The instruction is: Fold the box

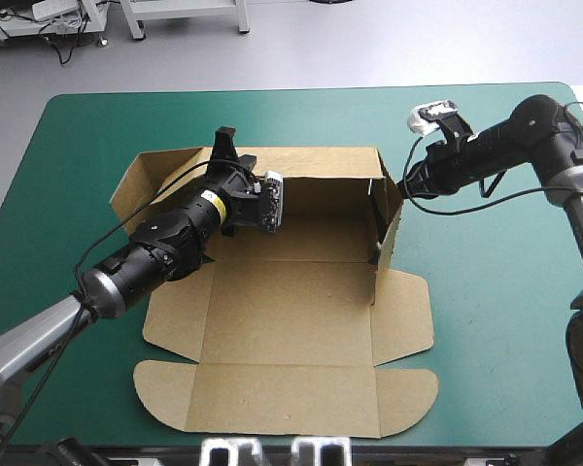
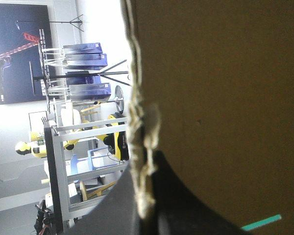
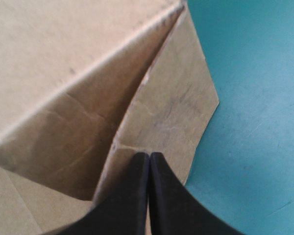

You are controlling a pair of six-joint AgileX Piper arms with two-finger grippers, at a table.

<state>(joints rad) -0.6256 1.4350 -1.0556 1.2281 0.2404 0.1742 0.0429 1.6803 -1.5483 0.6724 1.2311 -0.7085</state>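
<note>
The brown box lies open in the middle of the table, with its back wall and right side wall raised. My left gripper is at the back wall's left end, shut on the top edge. In the left wrist view the board's ragged edge runs down between the black fingers of the left gripper. My right gripper is at the top far corner of the right wall. In the right wrist view the right gripper is all but shut where the box's wall meets its end flap.
The lid panel with rounded corner flaps lies flat near the table's front edge. A side flap lies flat to the right, and another flap stands tilted at the back left. Bare teal-green cover surrounds the box.
</note>
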